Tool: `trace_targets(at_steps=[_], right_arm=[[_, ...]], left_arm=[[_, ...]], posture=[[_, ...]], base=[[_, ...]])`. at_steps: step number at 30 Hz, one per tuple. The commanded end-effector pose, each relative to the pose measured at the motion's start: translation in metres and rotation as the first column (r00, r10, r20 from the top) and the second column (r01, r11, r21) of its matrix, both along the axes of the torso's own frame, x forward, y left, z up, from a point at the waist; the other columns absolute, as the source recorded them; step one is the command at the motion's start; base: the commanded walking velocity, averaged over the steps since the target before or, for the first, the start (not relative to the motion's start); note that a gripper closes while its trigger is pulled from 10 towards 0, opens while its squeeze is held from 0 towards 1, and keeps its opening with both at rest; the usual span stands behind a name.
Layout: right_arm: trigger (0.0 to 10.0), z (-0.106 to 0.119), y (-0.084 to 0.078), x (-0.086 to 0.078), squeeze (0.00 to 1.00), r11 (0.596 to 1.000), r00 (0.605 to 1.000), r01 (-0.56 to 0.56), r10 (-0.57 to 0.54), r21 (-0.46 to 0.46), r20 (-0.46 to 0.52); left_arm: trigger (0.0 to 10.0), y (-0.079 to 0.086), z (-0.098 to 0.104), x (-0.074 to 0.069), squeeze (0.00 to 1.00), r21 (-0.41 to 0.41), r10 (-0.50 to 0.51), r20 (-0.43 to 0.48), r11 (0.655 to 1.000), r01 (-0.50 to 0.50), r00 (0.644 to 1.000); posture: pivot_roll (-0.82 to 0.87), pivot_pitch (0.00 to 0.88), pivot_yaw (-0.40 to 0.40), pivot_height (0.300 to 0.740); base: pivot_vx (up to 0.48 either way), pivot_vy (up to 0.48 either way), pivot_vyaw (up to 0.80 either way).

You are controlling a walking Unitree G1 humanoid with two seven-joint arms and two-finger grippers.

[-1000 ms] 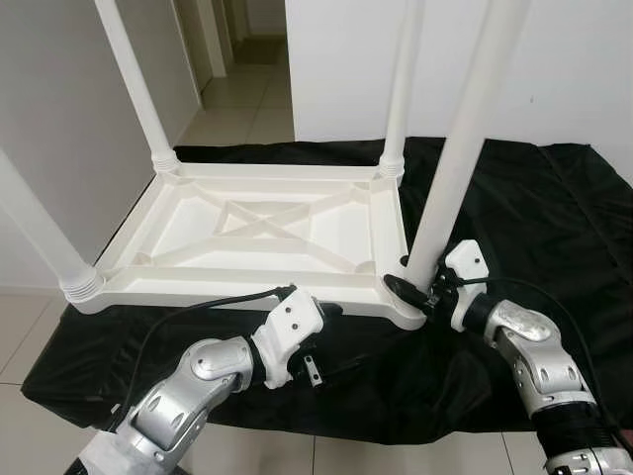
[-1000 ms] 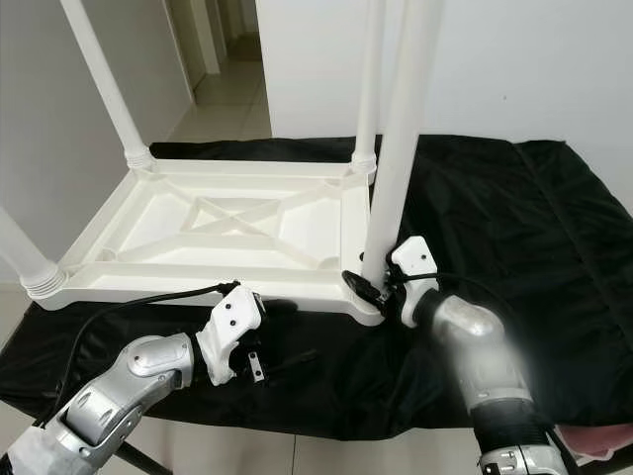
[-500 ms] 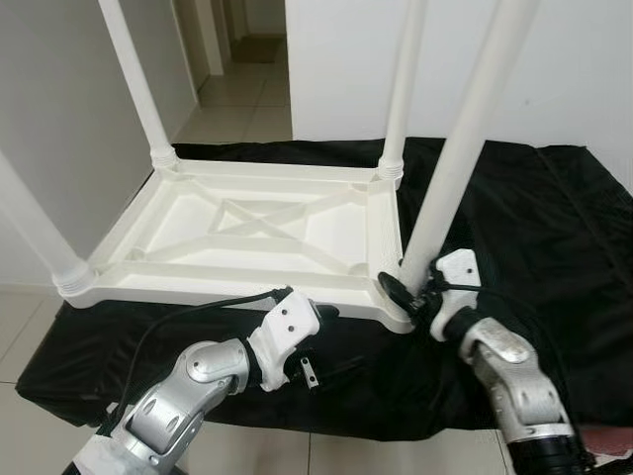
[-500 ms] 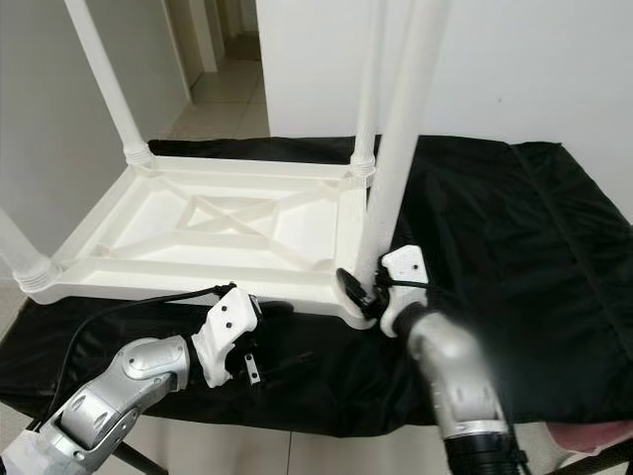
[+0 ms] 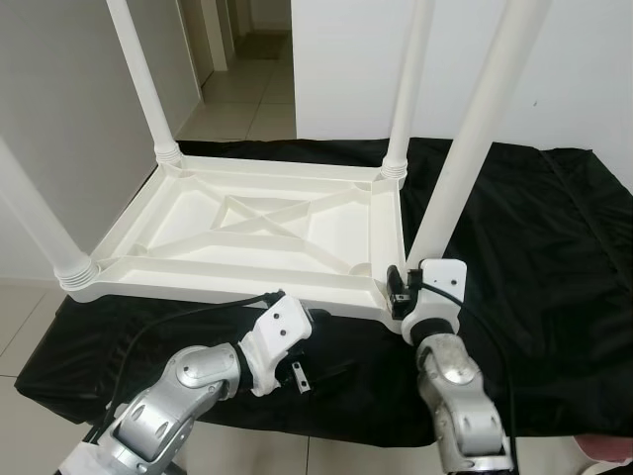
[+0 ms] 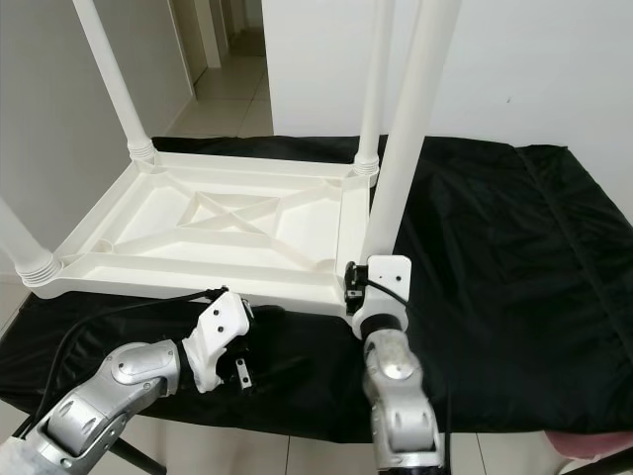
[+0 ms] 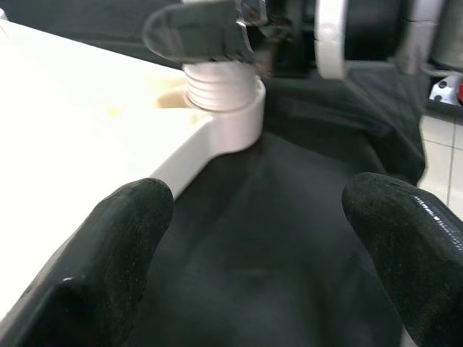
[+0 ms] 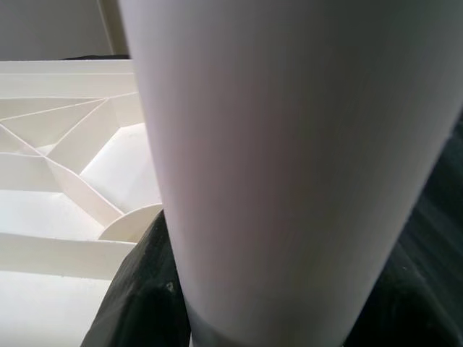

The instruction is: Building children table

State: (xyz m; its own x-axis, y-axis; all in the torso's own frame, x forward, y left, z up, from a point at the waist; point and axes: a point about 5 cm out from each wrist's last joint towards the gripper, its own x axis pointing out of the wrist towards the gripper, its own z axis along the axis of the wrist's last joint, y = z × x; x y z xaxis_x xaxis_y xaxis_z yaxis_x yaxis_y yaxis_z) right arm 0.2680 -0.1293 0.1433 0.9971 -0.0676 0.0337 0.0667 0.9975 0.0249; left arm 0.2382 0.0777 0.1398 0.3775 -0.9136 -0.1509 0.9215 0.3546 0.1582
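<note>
A white tabletop (image 5: 247,233) lies upside down on a black cloth (image 5: 534,228), four legs pointing up. The right gripper (image 5: 404,290) is clamped around the base of the near right leg (image 5: 465,148), its forearm rising almost straight up from below, wrist upright against the corner. The left gripper (image 7: 260,253) hovers low over the cloth beside the tabletop's near edge, elbow bent, its fingers (image 7: 108,246) spread wide and empty.
</note>
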Motion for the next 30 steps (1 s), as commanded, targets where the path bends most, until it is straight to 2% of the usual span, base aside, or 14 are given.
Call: trace_targets(at_steps=[1, 3, 4, 6, 7, 11, 18, 20, 21, 22, 24, 27, 30], right_arm=[[10.0, -0.011, 0.002, -0.005, 0.0, 0.997, 0.997, 0.039, -0.035, 0.061, -0.061], [10.0, -0.009, 0.001, -0.005, 0.0, 0.997, 0.998, 0.033, -0.03, 0.064, -0.05], [10.0, -0.008, -0.004, -0.003, 0.38, 0.998, 0.999, 0.035, -0.033, 0.06, -0.042], [10.0, -0.007, -0.007, -0.002, 0.38, 0.998, 0.999, 0.04, -0.038, 0.057, -0.038], [10.0, -0.007, -0.01, -0.002, 1.0, 0.997, 0.999, 0.041, -0.039, 0.059, -0.033], [10.0, -0.003, -0.014, 0.0, 1.0, 0.998, 1.0, 0.01, -0.009, 0.058, -0.005], [10.0, -0.004, -0.012, -0.003, 1.0, 0.999, 1.0, -0.027, 0.027, 0.042, 0.005], [10.0, -0.006, -0.01, -0.004, 1.0, 0.996, 0.997, -0.078, 0.078, 0.036, 0.013], [10.0, -0.008, -0.01, -0.004, 0.91, 0.993, 0.994, -0.11, 0.11, 0.035, 0.014], [10.0, -0.008, -0.01, -0.004, 0.91, 0.993, 0.994, -0.11, 0.11, 0.035, 0.014], [10.0, -0.008, -0.013, -0.002, 0.0, 0.98, 0.98, -0.198, 0.198, 0.008, 0.031], [10.0, -0.007, -0.014, -0.002, 0.0, 0.975, 0.974, -0.223, 0.223, 0.008, 0.039], [10.0, -0.005, -0.023, 0.002, 0.0, 0.95, 0.949, -0.309, 0.311, -0.041, 0.053]], left_arm=[[10.0, 0.002, 0.0, 0.002, 0.0, 0.016, -0.053, -0.009, 0.998, 0.053, 0.999], [10.0, 0.001, 0.002, 0.005, 0.0, 0.015, -0.054, 0.002, 0.998, 0.054, 0.999], [10.0, 0.0, 0.003, 0.008, 0.0, 0.011, -0.051, 0.009, 0.999, 0.051, 0.999], [10.0, 0.0, 0.004, 0.01, 0.0, 0.007, -0.048, 0.012, 0.999, 0.048, 0.999], [10.0, 0.0, 0.005, 0.011, 0.0, 0.006, -0.042, 0.017, 0.999, 0.042, 0.999], [10.0, -0.001, 0.006, 0.013, 0.0, -0.005, -0.031, 0.023, 0.999, 0.031, 0.999], [10.0, 0.001, 0.007, 0.016, 0.0, -0.021, -0.009, 0.02, 1.0, 0.009, 1.0], [10.0, 0.001, 0.009, 0.019, 0.0, -0.036, 0.009, 0.02, 0.999, -0.008, 1.0], [10.0, 0.001, 0.01, 0.019, 0.0, -0.045, 0.016, 0.021, 0.999, -0.015, 1.0], [10.0, 0.001, 0.01, 0.019, 0.0, -0.045, 0.016, 0.021, 0.999, -0.015, 1.0], [10.0, -0.002, 0.01, 0.019, 0.0, -0.064, 0.034, 0.019, 0.997, -0.033, 0.999], [10.0, -0.003, 0.01, 0.018, 0.0, -0.067, 0.034, 0.019, 0.997, -0.033, 0.999], [10.0, -0.008, 0.008, 0.014, 0.0, -0.076, 0.024, 0.01, 0.997, -0.023, 1.0]], posture=[[-0.09, 0.039, 0.07, 0.74], [-0.08, 0.034, 0.062, 0.74], [-0.09, 0.031, 0.063, 0.74], [-0.09, 0.029, 0.064, 0.74], [-0.1, 0.028, 0.066, 0.74], [-0.1, 0.028, 0.064, 0.74], [-0.1, 0.027, 0.057, 0.74], [-0.09, 0.024, 0.051, 0.74], [-0.09, 0.028, 0.051, 0.74], [-0.09, 0.028, 0.051, 0.74], [-0.09, 0.029, 0.051, 0.74], [-0.09, 0.031, 0.05, 0.74], [-0.09, 0.036, 0.051, 0.74]], base=[[0.0, 0.0, 0.0], [0.0, 0.0, 0.0], [0.0, 0.0, 0.0], [0.0, 0.0, 0.0], [0.0, 0.0, 0.0], [0.0, 0.0, 0.0], [0.0, 0.0, 0.0], [0.0, 0.0, 0.0], [0.0, 0.0, 0.0], [0.0, 0.0, 0.0], [0.0, 0.0, 0.0], [0.0, 0.0, 0.0], [0.0, 0.0, 0.0]])
